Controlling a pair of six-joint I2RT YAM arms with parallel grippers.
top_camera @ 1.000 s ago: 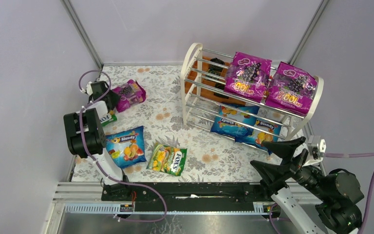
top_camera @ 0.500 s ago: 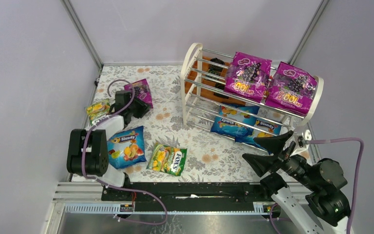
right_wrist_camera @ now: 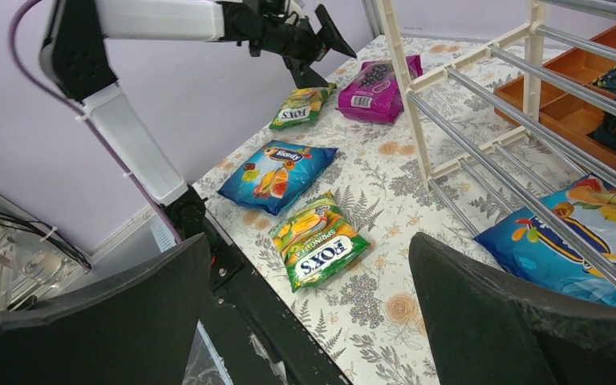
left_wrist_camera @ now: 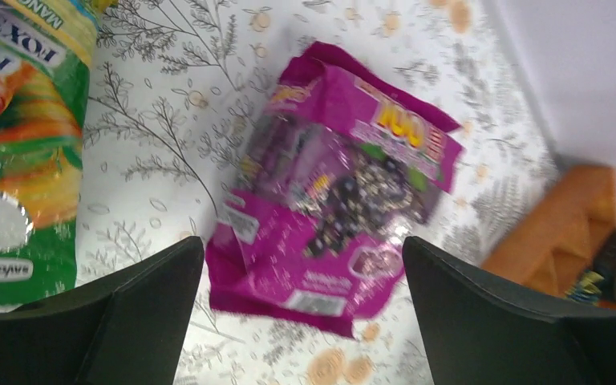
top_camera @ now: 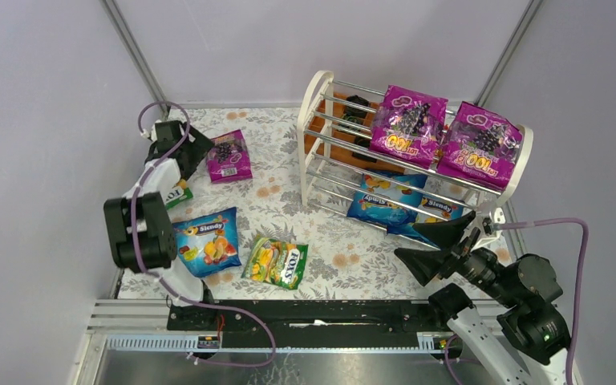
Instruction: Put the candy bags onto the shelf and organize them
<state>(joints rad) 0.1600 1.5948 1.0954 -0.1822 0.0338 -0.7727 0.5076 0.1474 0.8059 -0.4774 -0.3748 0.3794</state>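
A magenta candy bag [top_camera: 228, 156] lies flat on the flowered cloth, free of my left gripper [top_camera: 191, 148], which hangs open just to its left. In the left wrist view this bag [left_wrist_camera: 337, 192] sits between and beyond the wide-apart fingers [left_wrist_camera: 128, 321]. The shelf [top_camera: 314, 96] holds two magenta bags [top_camera: 407, 124] on its top tier and two blue bags [top_camera: 385, 200] on a lower one. On the cloth lie a blue Slendy bag [top_camera: 207, 241], a FOX'S bag [top_camera: 277, 262] and a second FOX'S bag [top_camera: 178, 194]. My right gripper [top_camera: 407, 243] hovers open and empty near the shelf's front.
An orange wooden tray [top_camera: 345, 120] with dark items sits behind the shelf. Grey walls close in the left, back and right sides. A black rail and metal frame [top_camera: 305, 317] run along the near edge by the arm bases.
My left gripper opened and let go of the magenta bag, which now lies flat, and drew back toward the far left corner. The right gripper edged left along the shelf front.
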